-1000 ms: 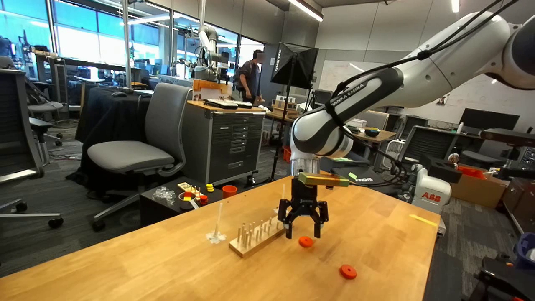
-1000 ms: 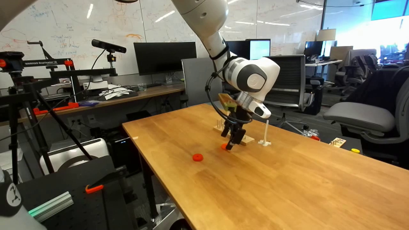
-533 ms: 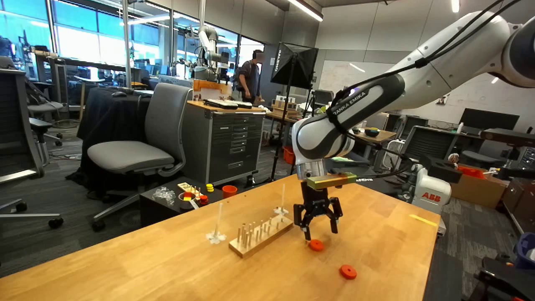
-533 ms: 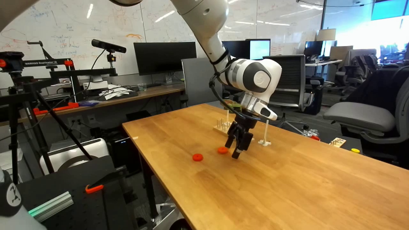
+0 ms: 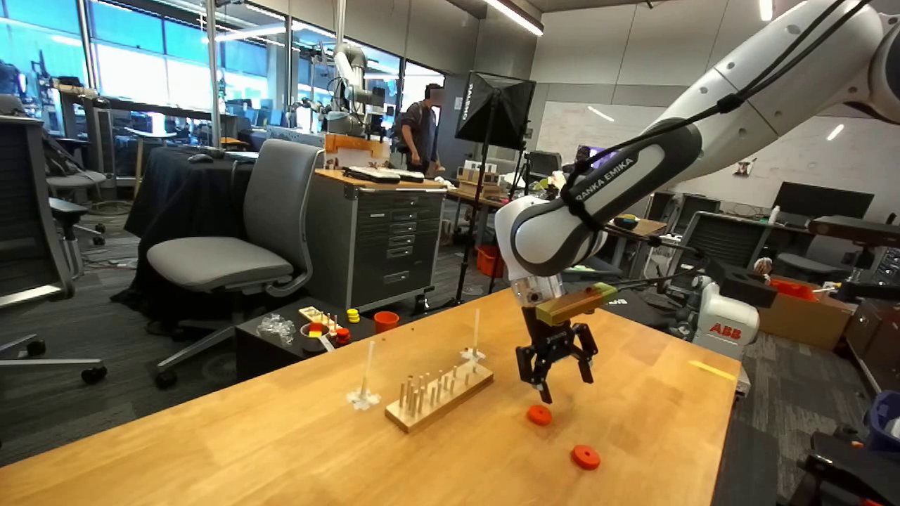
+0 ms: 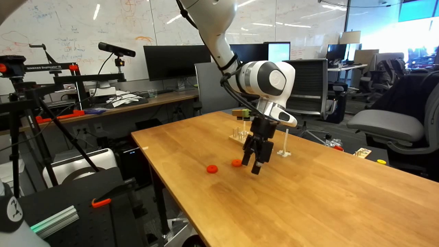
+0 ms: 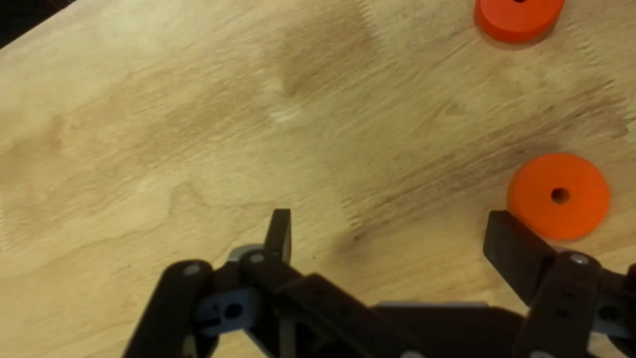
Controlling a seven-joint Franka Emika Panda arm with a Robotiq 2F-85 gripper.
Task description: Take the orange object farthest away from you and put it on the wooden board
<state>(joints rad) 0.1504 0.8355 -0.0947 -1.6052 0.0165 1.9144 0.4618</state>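
Observation:
The orange object (image 5: 539,414) is a small orange-red disc with a centre hole, lying flat on the tabletop. It also shows in an exterior view (image 6: 236,163) and the wrist view (image 7: 559,196). My gripper (image 5: 567,391) is open and empty above the table. In the wrist view the gripper (image 7: 390,213) has the disc just outside its right finger (image 7: 516,253), not between the fingers; I cannot tell whether they touch. The wooden board (image 5: 447,400) with upright pegs stands beyond the disc, also shown in an exterior view (image 6: 236,138); it is out of the wrist view.
A similar orange-red disc (image 5: 586,457) lies nearby, also in the wrist view (image 7: 516,20). Two thin upright sticks stand taped to the table, one (image 5: 367,372) beside the board's near end, one (image 5: 476,334) by its far end. A low black side table holds an orange cup (image 5: 385,322).
The orange object has slid away from the board, towards the similar disc, most of it in the earlier half second. My gripper has moved the same way and turned, staying open.

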